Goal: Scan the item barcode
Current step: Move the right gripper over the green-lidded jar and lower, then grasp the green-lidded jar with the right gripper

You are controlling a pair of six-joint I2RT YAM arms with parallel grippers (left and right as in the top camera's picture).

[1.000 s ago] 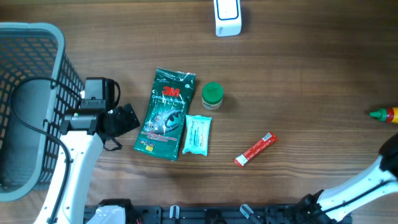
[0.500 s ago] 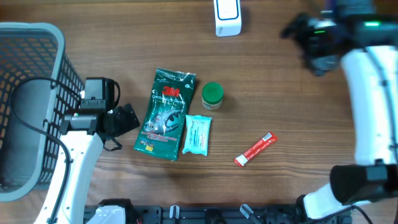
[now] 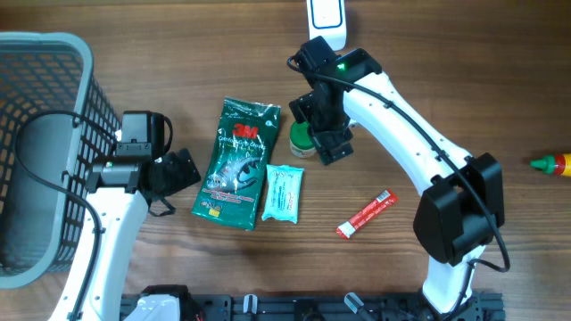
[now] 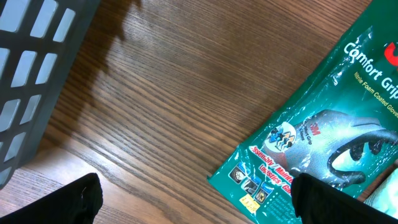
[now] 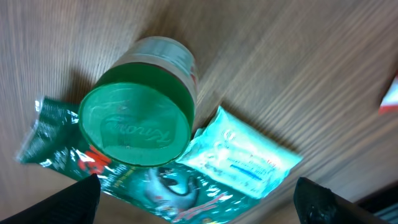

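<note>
The right claw [image 3: 321,132] hangs right over the jar [image 3: 304,141], which stands on the table [image 3: 446,80]. The glove packet [image 3: 238,163] lies flat just left of this claw. The wipes pack [image 3: 284,193] lies in front of it, against the packet. The scanner [image 3: 326,22] sits behind it. The stick sachet [image 3: 366,213] lies in front, to its right. The bottle [image 3: 553,164] is far right. The left claw [image 3: 181,170] sits between the basket [image 3: 89,98] and the packet.

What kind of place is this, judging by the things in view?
Probably a mock shop checkout on a wooden table: a grey shopping basket, a retail glove packet, and a white device, perhaps a scanner.
</note>
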